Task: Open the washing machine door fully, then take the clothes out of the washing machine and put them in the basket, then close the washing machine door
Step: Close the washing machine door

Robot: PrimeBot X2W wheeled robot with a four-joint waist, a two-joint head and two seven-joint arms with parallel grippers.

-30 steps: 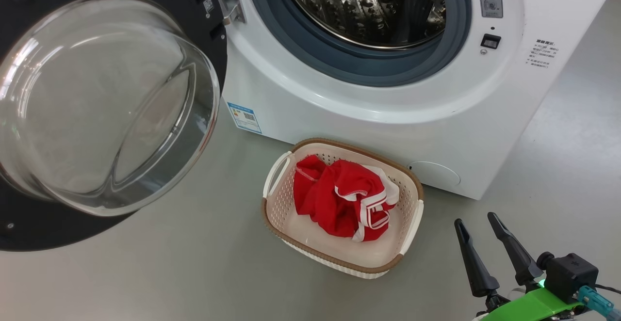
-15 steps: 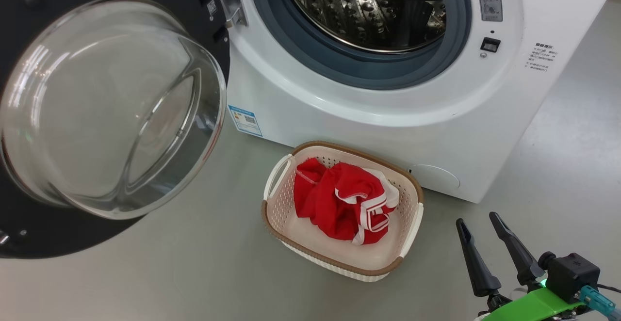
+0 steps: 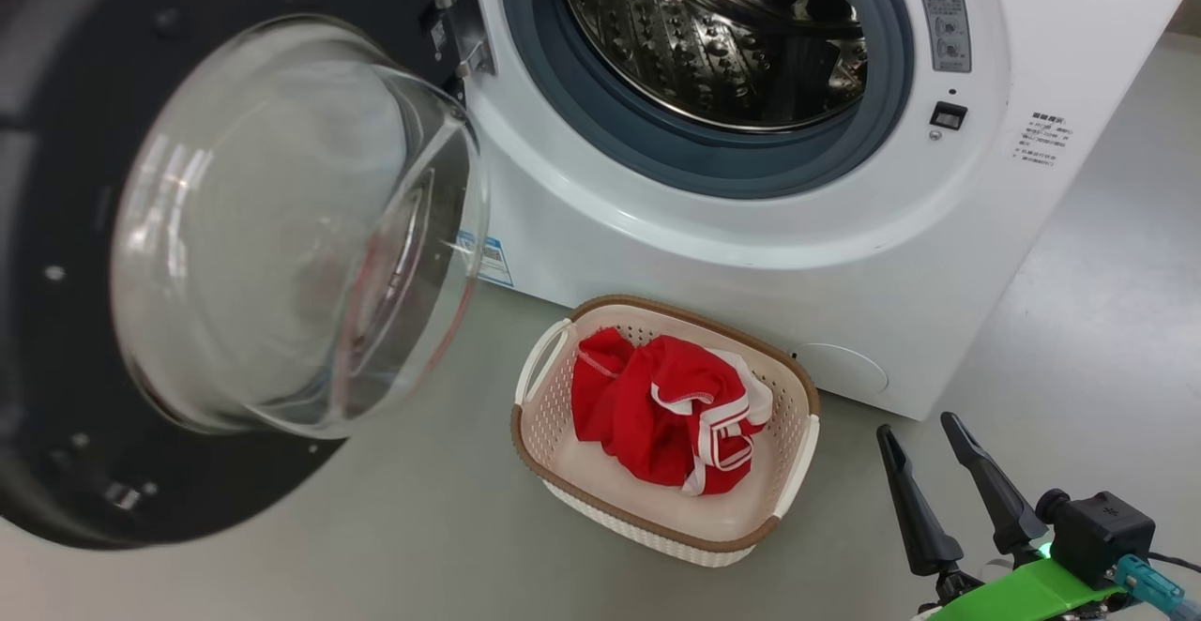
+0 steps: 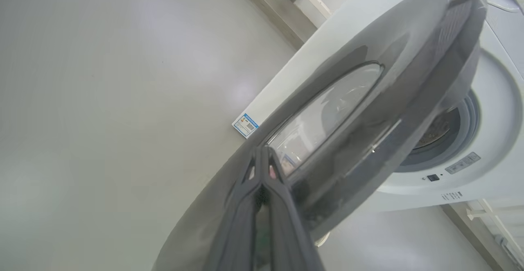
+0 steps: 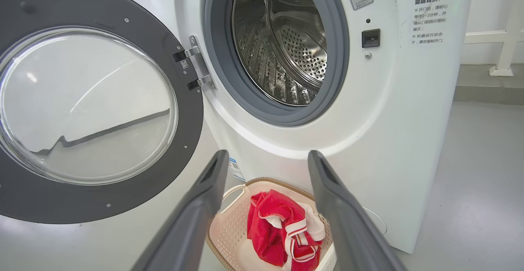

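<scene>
The washing machine door [image 3: 281, 227] stands partly swung out at the left, its glass bowl facing me. My left gripper [image 4: 262, 158] is shut, with its tips against the outer black face of the door [image 4: 368, 99]. The washing machine [image 3: 713, 255] shows a bare steel drum [image 3: 713, 39]. In front of it on the floor, the basket [image 3: 610, 482] holds the red clothes [image 3: 657, 405]. My right gripper [image 3: 915, 429] hangs open and holds nothing, to the right of the basket; the right wrist view looks between its open fingers [image 5: 217, 168] at the clothes [image 5: 274, 230].
Grey floor [image 3: 422, 527] spreads in front of the machine and to the right of it. A blue label [image 3: 495, 260] sits low on the washer's front, and the door latch [image 3: 948, 114] is to the right of the opening. White frame legs [image 5: 501, 58] stand by the wall behind the machine.
The door has swung to the right, toward the washer's opening. The head camera has shifted a little. Basket, clothes and right gripper stay where they were.
</scene>
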